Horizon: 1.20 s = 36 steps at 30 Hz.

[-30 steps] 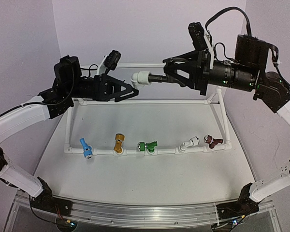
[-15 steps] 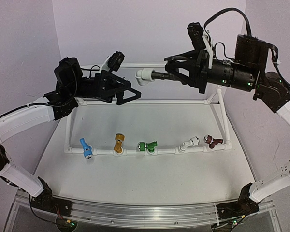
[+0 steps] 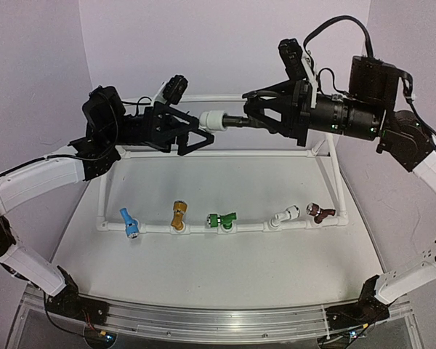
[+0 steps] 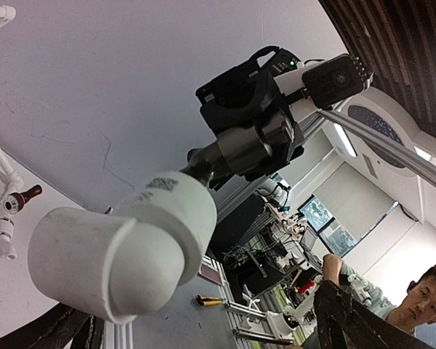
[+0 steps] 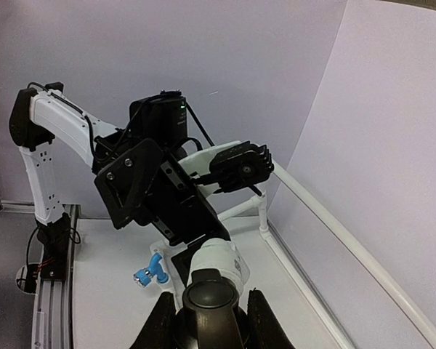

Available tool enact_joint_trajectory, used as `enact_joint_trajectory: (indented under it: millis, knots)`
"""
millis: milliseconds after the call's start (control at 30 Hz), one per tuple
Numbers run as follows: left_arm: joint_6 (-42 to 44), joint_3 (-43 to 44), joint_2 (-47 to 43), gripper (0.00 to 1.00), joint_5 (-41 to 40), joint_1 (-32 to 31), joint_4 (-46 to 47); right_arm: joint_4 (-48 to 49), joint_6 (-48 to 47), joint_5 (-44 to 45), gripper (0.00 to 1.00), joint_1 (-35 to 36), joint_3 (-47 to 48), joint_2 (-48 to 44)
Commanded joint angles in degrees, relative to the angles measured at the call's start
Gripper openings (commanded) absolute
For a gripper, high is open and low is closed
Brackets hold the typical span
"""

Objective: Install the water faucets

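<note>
Asking: overhead view, what has shifted?

Answering: Entry one, the left claw (image 3: 203, 131), jaws spread wide. Half a second ago it hung lower, clear of the white fitting (image 3: 215, 119); now it is up level with it, right at its tip. Entry two, the right claw (image 3: 251, 121), barely moved, clamped on the dark grey faucet (image 3: 235, 121), which lies level in the air well above the table (image 3: 225, 276).

Asking: meaning for the job?

Answering: Probably a handover or two-arm regrip being lined up. I judge that the left has not taken hold. This faucet is not installed. Also entered: blue faucet (image 3: 128, 222), gold faucet (image 3: 178, 215), green faucet (image 3: 221, 220), white faucet (image 3: 284, 215) and maroon faucet (image 3: 319, 212), all seated along the front rail of the white pipe frame (image 3: 258, 227).

Asking: left wrist view?

Answering: The fitting fills the middle: matt white plastic, a stubby cylinder stepping to a wider collar. Behind it a smooth grey metal barrel runs into the right claw. The left claw's own fingers (image 4: 349, 320) show as dark wedges at the lower corners, apart from the fitting.

Asking: right wrist view?

Answering: A round dark barrel end is pinched between two black fingers (image 5: 264, 323). The white fitting lies just beyond it, with the left claw's flat black plates close behind. The bent lever is not visible.
</note>
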Motion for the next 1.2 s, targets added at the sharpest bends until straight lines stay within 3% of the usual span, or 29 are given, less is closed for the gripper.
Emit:
enact_joint_trajectory:
  millis: [0, 500, 1167]
  knots:
    - [-2.15, 2.37, 0.80, 1.00, -1.19, 0.05, 6.33, 4.93, 2.13, -2.42, 0.00, 0.17, -0.46, -1.08]
    - [0.63, 2.76, -1.16, 1.00, 1.11, 0.05, 9.75, 4.79, 4.83, -2.09, 0.00, 0.19, -3.61, -2.43]
    - [13.02, 3.61, -7.72, 1.00, 2.22, -0.04, -6.53, 4.57, 3.84, 0.39, 0.00, 0.18, -3.20, -2.24]
